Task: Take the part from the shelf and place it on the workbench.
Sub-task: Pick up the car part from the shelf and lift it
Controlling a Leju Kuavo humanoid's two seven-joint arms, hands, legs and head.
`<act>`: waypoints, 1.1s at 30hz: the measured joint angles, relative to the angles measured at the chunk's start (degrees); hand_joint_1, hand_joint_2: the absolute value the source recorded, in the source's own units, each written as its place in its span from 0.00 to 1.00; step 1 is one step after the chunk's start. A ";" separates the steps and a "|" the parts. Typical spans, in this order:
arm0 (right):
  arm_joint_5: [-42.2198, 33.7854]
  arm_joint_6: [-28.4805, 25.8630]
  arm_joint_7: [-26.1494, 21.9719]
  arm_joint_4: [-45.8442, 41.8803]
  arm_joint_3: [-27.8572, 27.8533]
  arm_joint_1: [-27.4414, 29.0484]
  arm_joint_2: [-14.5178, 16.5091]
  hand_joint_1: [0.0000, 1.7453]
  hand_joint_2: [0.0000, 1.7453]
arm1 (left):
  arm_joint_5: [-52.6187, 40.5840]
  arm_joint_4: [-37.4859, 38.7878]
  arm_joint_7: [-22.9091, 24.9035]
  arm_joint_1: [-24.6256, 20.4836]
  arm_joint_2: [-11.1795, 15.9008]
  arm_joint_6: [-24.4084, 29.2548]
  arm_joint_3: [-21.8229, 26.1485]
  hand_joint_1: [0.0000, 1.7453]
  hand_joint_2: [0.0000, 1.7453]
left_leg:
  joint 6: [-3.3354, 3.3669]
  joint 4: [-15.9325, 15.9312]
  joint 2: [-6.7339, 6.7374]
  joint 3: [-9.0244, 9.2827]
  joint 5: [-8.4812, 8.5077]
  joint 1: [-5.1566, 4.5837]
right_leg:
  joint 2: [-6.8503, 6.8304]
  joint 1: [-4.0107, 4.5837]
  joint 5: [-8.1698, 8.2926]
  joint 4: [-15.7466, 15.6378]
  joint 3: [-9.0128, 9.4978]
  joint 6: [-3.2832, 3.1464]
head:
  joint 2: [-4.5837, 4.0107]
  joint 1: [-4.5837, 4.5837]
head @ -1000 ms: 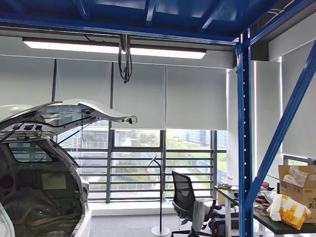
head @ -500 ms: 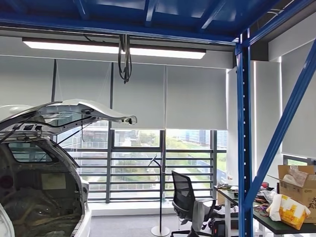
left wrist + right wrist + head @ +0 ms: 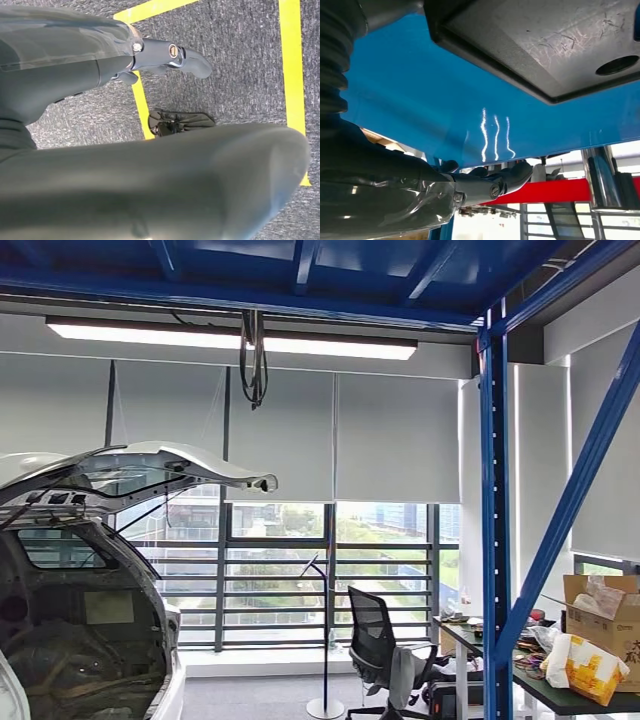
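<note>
In the right wrist view a dark grey textured part (image 3: 546, 45) with scratches and a round hole lies against the blue shelf beam (image 3: 433, 110). My right hand (image 3: 486, 185) stretches its fingers out along that beam, apart from the part, with nothing in them. In the left wrist view my left hand (image 3: 166, 55) hangs over the grey carpet, its fingers straight and its thick thumb (image 3: 226, 180) apart from them, holding nothing.
The head view looks up through the blue shelf frame (image 3: 494, 540). A white car with a raised tailgate (image 3: 113, 475) stands at left. An office chair (image 3: 373, 645) and a table (image 3: 573, 695) with cardboard boxes are at right. Yellow tape (image 3: 292, 60) marks the floor.
</note>
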 joint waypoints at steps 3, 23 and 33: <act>-0.66 0.78 0.15 1.42 0.73 -1.18 0.14 0.00 1.00 | 0.01 0.00 -0.01 -0.02 0.00 -0.13 0.00 0.00 0.00 | 0.00 0.00 0.00 0.00 0.00 0.00 | 0.00 0.00 0.00 0.00 0.00 0.00 | 0.00 0.00; -5.95 5.85 0.47 7.75 5.54 -6.44 1.71 0.00 1.00 | 0.01 0.00 -0.43 0.49 0.00 -0.36 0.72 0.00 0.00 | 0.00 0.00 0.00 0.00 0.00 0.00 | 0.00 0.00 0.00 0.00 -0.01 0.00 | 0.00 -0.01; -9.91 6.25 -0.13 10.88 7.58 -8.05 4.23 0.00 1.00 | 0.01 0.00 -0.43 0.45 0.00 -0.77 0.80 0.00 0.00 | 0.00 0.00 0.01 0.00 0.00 0.00 | 0.01 0.00 0.00 0.01 -0.01 0.00 | 0.00 -0.01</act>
